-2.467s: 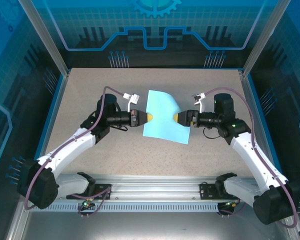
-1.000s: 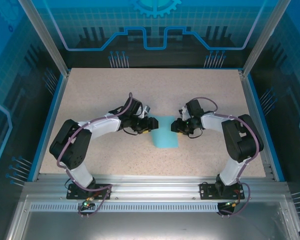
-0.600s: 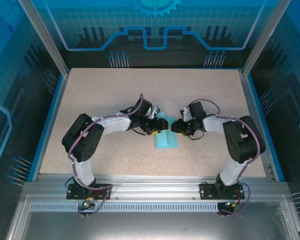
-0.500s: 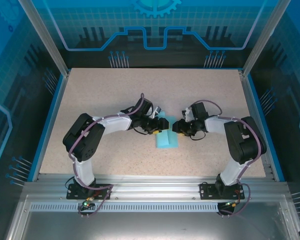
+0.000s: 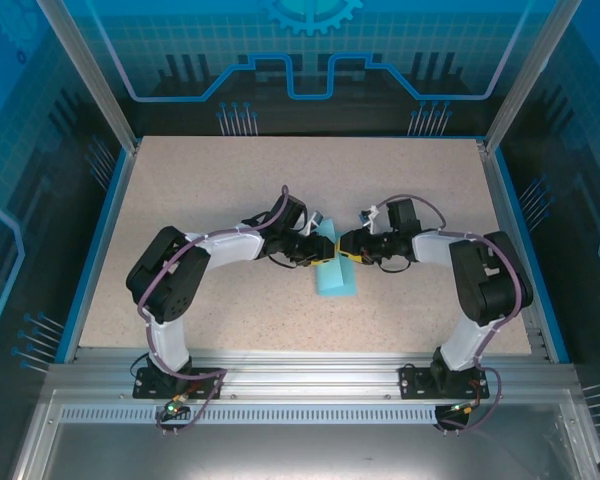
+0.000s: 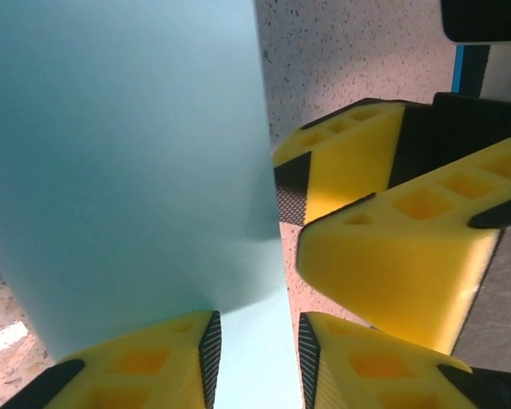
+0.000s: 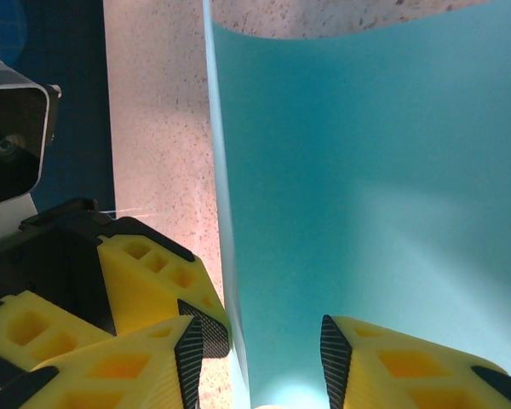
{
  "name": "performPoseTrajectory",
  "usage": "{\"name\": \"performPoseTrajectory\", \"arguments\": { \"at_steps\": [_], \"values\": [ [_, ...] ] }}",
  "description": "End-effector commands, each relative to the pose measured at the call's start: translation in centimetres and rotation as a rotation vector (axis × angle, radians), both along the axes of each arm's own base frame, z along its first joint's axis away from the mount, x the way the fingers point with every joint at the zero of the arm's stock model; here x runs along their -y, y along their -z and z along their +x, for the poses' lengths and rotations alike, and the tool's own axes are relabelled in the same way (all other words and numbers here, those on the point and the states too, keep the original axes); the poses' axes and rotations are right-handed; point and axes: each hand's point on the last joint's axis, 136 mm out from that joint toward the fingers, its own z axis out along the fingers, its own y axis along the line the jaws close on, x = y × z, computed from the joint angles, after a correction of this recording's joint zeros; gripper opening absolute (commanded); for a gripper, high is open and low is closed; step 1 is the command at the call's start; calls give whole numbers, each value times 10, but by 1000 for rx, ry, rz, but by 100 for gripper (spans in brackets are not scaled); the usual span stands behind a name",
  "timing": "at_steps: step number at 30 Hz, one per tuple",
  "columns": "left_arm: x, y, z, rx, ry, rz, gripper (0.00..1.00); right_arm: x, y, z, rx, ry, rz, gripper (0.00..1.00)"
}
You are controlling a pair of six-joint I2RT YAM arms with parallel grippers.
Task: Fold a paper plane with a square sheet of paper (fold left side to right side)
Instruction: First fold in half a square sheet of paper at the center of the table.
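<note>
Mid-table from above, one square sheet of paper (image 5: 336, 283) sits where two grippers meet: left gripper (image 5: 326, 250) and right gripper (image 5: 347, 247). Left wrist: two fingers spread, the sheet between them. Right wrist: jaws likewise apart astride its edge.

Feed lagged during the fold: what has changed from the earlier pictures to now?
The sheet of paper, earlier spread wide between the arms, is now a narrow folded strip. The left end effector moved right and the right end effector left, nearly meeting over its middle, paper between their fingers. The strip stayed put.
</note>
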Motion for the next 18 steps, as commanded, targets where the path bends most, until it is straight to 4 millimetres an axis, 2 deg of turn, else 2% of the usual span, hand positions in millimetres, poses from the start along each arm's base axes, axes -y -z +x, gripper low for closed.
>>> {"name": "performPoseTrajectory", "arguments": {
  "at_steps": [1,3,6,8,11,15,18],
  "values": [
    [8,-3,-1,8,25,-14,33,-12,-3,0,-16,-35,43,42],
    [8,-5,0,12,25,-15,33,-13,0,-1,-26,-36,42,38],
    [5,-8,-1,24,23,-6,34,-11,4,-2,-31,-30,28,25],
    [1,-9,-1,37,18,15,39,-8,4,-2,-23,-24,9,15],
    [-7,-16,-3,68,10,49,45,-2,7,0,-21,-14,-28,5],
    [-29,-13,-6,87,-38,156,61,10,17,2,-40,9,-114,3],
    [-49,8,-6,45,-78,303,64,17,22,2,-47,23,-148,4]
  ]
}}
